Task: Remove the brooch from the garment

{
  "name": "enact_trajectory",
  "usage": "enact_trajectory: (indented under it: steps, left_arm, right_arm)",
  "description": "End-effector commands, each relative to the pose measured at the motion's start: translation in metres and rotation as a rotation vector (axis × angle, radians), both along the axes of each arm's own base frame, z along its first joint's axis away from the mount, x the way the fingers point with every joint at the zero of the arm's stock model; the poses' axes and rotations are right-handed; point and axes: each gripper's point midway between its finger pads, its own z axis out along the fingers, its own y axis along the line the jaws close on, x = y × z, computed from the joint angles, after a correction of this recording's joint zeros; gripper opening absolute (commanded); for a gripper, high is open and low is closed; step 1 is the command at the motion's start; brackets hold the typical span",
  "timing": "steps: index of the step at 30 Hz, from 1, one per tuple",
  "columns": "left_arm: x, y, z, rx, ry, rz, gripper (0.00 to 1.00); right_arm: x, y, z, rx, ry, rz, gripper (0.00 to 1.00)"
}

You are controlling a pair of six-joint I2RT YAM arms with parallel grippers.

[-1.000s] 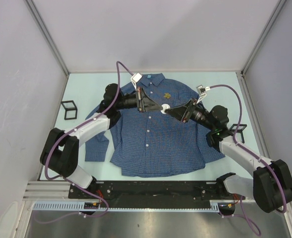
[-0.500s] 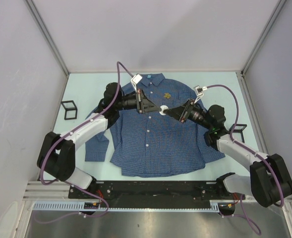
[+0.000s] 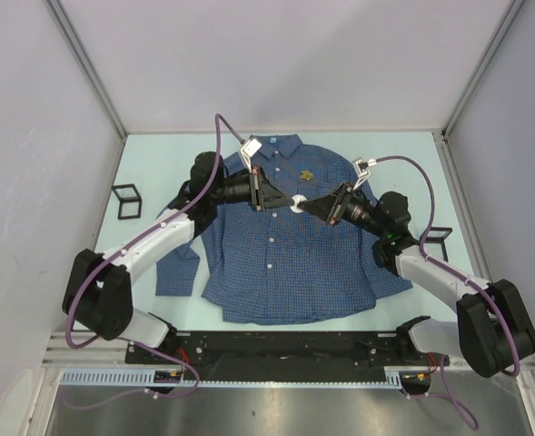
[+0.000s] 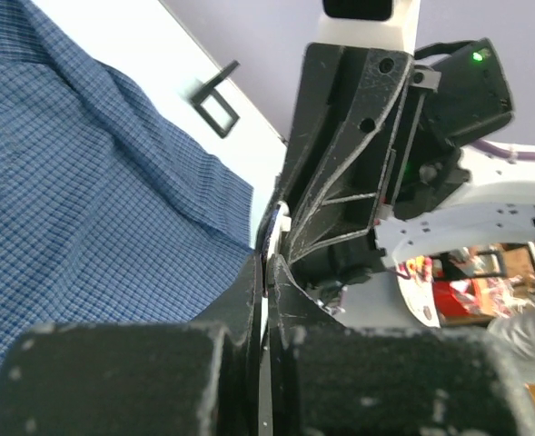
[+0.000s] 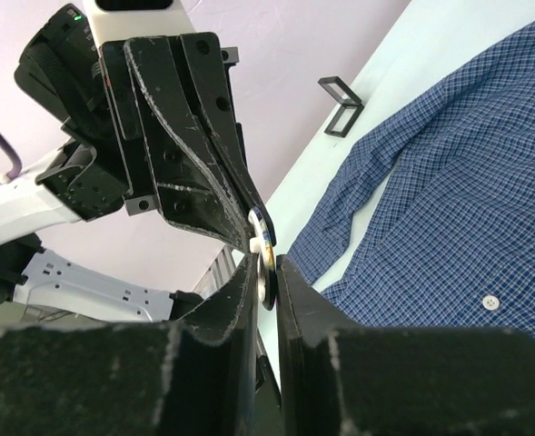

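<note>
One white disc [image 5: 264,247] pinched by left pincer [image 4: 265,265], unclear for right pincer [image 5: 267,272]; brooch [image 3: 308,174] visible only overhead.

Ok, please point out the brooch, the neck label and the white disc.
brooch [image 3: 307,174], top view, middle of the flower.
neck label [image 3: 272,141], top view, middle of the label.
white disc [image 3: 298,203], top view, its visible face.

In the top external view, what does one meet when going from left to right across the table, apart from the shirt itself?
Left black wire frame → left pincer → white disc → right pincer → right black wire frame.
</note>
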Motion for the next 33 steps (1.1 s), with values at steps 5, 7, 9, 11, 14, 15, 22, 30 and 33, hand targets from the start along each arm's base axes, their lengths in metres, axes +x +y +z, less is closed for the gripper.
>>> enact_trajectory:
  steps: [5,7,9,11,14,15,22,30,33]
  left_arm:
    - [-0.008,0.002,0.051,-0.026,-0.213,0.032,0.00]
    - [-0.009,0.003,0.054,-0.024,-0.227,0.043,0.00]
    - [-0.009,0.004,0.054,-0.018,-0.238,0.057,0.00]
    - [-0.003,0.009,0.056,-0.004,-0.252,0.105,0.00]
    - [0.001,0.011,0.051,0.016,-0.240,0.142,0.00]
    - [0.003,0.012,0.049,0.022,-0.232,0.148,0.00]
    - [0.008,0.016,0.045,0.037,-0.210,0.182,0.00]
    - [0.006,0.013,0.045,0.018,-0.194,0.148,0.00]
    - [0.001,0.009,0.047,0.001,-0.186,0.114,0.00]
  right_arm:
    - [0.021,-0.006,0.000,-0.021,0.038,-0.162,0.11]
    - [0.020,-0.005,0.002,-0.019,0.039,-0.176,0.11]
    - [0.024,-0.009,-0.002,-0.034,0.061,-0.223,0.11]
    - [0.024,-0.012,-0.001,-0.039,0.069,-0.271,0.11]
    - [0.022,-0.013,0.005,-0.033,0.059,-0.287,0.11]
    - [0.021,-0.013,0.007,-0.032,0.054,-0.284,0.15]
    - [0.008,-0.015,0.000,-0.088,0.053,-0.254,0.32]
    - [-0.014,-0.010,0.010,-0.111,-0.054,-0.128,0.47]
    - [-0.016,-0.009,0.016,-0.104,-0.104,-0.098,0.48]
